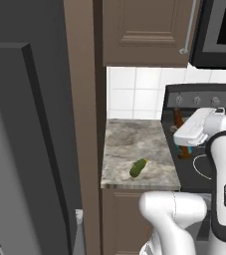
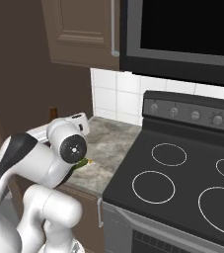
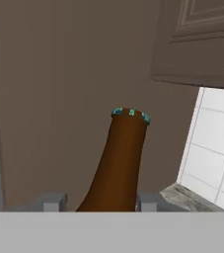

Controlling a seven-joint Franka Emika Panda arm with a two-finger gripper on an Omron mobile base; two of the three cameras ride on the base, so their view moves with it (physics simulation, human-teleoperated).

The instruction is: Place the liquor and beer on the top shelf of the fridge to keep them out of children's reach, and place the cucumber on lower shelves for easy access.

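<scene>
My jaws clamped on slim dark brown glass beer bottle (image 3: 119,163), gripping body below neck; prob slippery, fragile, top-heavy imo.

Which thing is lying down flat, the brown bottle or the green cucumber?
The cucumber lies flat on the counter. The beer stands upright between the gripper's fingers.

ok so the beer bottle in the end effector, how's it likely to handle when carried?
The beer is probably rigid, so it shouldn't flex between the fingers. Its smooth, tapering neck looks slippery; it could slide in the end effector if tilted. Tall and slim, it seems prone to tipping when set down, unlike the cucumber lying low on the counter.
</scene>
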